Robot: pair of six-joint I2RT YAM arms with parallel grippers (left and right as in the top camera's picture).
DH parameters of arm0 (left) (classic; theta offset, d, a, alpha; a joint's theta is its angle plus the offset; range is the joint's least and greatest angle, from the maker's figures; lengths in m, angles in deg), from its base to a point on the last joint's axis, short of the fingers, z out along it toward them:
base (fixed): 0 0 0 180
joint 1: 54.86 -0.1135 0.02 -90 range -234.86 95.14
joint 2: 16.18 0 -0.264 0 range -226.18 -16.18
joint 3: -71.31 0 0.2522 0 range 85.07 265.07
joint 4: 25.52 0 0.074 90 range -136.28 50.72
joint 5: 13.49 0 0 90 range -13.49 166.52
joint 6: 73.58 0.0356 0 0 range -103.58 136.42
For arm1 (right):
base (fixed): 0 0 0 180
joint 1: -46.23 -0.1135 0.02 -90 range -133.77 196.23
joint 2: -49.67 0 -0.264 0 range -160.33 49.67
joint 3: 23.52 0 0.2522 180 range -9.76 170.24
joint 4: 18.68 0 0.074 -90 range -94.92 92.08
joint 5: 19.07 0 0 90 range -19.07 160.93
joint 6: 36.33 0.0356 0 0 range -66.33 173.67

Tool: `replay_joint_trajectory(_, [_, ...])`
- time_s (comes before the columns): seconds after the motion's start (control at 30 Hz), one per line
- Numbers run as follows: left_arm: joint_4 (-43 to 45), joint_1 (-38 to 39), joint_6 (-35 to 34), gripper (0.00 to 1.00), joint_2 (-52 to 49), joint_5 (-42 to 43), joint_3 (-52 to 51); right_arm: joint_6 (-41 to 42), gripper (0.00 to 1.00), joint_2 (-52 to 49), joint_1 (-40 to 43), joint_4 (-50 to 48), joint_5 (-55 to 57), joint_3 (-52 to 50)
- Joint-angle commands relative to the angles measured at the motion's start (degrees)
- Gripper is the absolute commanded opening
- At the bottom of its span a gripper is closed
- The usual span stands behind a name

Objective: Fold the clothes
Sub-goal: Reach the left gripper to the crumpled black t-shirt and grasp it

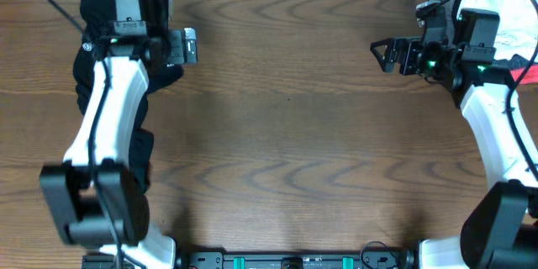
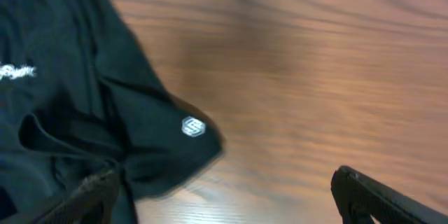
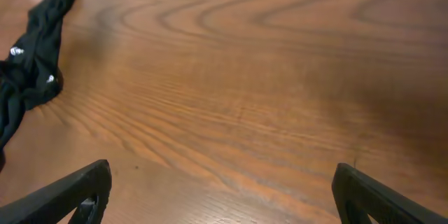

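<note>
Currently the left gripper (image 1: 190,46), beside the crumpled black shirt (image 2: 84,112), and right gripper (image 1: 378,55), well apart from it, gape empty; pinching bunched layers could tangle it.

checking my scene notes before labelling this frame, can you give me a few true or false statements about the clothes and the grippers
1. The black garment lies bunched at the left side of the table, under the left arm. True.
2. The left gripper is shut on the black garment. False: its fingers stand wide apart, so it is open.
3. The right gripper is open above bare wood. True.
4. The black garment is spread flat in the middle of the table. False: the middle shows only wood, and the garment is crumpled at the left edge.
5. Light-coloured clothes lie in the far right corner, by the right arm. True.
</note>
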Motion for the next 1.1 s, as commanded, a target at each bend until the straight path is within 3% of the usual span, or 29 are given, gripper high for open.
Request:
replay_joint_trajectory(0.0, [3.1,-3.72,-2.1,0.98,-3.39,-5.14,0.61,0.39,0.99,-0.07,-0.74,0.0,-1.27,1.07])
replay_joint_trajectory(0.23, [10.4,-11.37,-8.74,1.0,-9.03,-5.11,0.61,0.39,0.99,-0.07,-2.4,0.63,-1.16,1.05])
replay_joint_trajectory(0.43, [14.29,-12.92,-9.31,0.94,-14.01,-5.55,0.61,0.42,0.99,-0.11,-5.18,0.74,4.2,1.01])
replay_joint_trajectory(0.73, [16.68,-12.92,-9.31,0.73,-17.81,-12.41,0.61,0.39,0.92,-0.13,-7.87,1.73,8.92,0.9])
replay_joint_trajectory(0.83, [18.03,-12.92,-9.31,0.66,-17.84,-12.44,0.61,0.39,0.89,-0.13,-7.98,1.7,8.9,0.87])
replay_joint_trajectory(0.97, [18.49,-12.9,-9.35,0.49,-17.84,-12.39,0.61,0.42,0.87,-0.13,-7.98,1.68,8.9,0.87])
replay_joint_trajectory(1.07, [17.97,-12.92,-9.33,0.44,-17.84,-12.39,0.48,0.48,0.86,-0.13,-7.98,1.75,8.87,0.87])
